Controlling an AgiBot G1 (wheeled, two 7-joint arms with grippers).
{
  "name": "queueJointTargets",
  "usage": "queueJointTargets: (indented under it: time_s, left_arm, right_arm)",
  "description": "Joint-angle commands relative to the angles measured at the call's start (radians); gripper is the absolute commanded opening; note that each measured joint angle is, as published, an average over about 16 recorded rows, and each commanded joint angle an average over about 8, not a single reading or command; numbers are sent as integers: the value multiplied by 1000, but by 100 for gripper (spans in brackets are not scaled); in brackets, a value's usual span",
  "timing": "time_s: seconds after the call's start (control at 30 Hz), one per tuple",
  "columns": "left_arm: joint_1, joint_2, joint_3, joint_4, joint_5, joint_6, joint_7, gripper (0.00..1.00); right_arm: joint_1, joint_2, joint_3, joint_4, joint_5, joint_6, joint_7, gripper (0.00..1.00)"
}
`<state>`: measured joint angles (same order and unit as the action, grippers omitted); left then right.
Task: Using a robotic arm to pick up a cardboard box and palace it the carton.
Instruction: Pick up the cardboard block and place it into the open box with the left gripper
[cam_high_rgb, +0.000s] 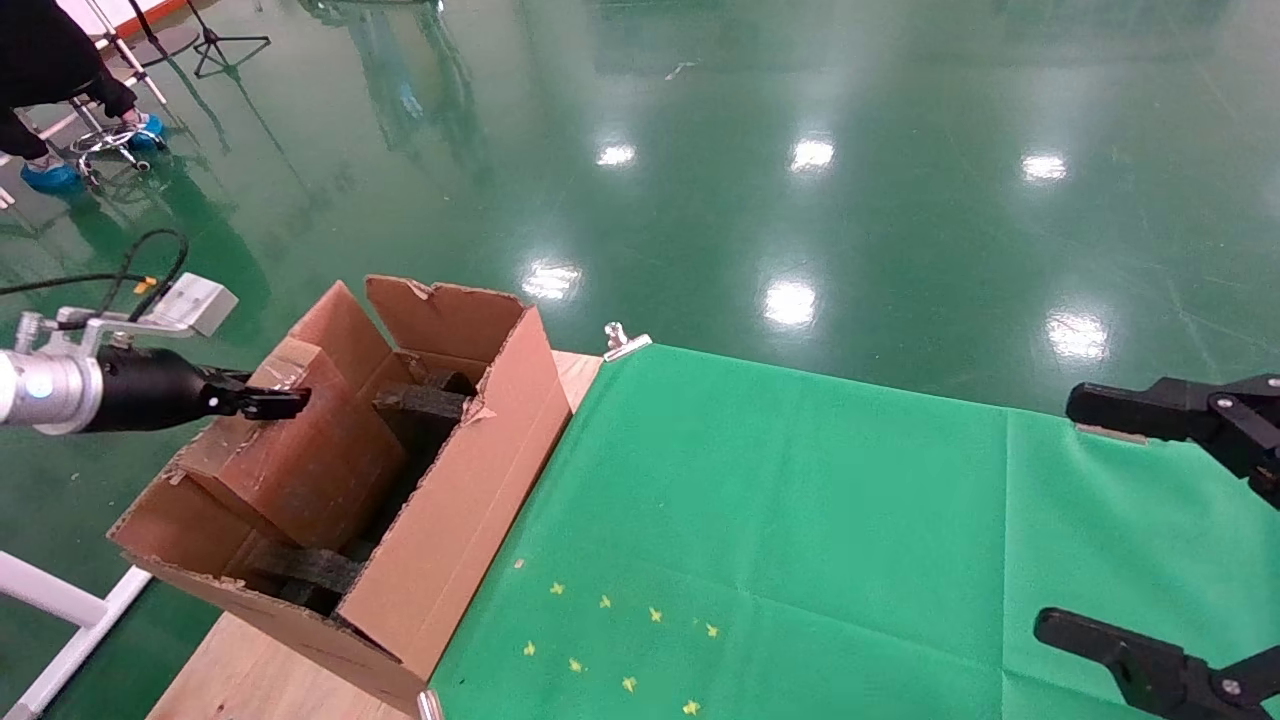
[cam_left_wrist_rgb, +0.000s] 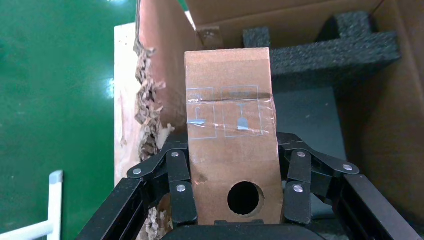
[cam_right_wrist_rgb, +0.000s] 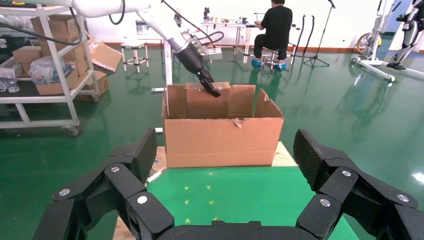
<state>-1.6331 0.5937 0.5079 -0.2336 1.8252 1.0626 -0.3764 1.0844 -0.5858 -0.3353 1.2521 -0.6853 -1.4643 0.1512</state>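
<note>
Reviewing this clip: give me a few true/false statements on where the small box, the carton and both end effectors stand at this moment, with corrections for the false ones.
1. The left end effector is shut on the cardboard box. True.
2. The cardboard box lies on the green cloth. False: it is partly inside the carton, its top rising above the flaps.
3. The right end effector holds a foam block. False: it is open and empty, over the cloth.
4. Black foam blocks sit inside the carton. True.
5. The carton's flaps are folded shut. False: they stand upright.
</note>
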Motion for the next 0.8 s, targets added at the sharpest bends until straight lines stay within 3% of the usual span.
queueJointTargets:
  time_s: [0.03,0.53,0.8]
  left_arm:
    - [-4,11,6,23,10,-14,10,0]
    - [22,77,21,167,31,-81,68,2]
    - [27,85,10,197,17,-104,75,98]
  right_arm:
    - [0,0,0,0,0,0,0,100]
    - [0,0,0,0,0,0,0,100]
    - [0,0,0,0,0,0,0,100]
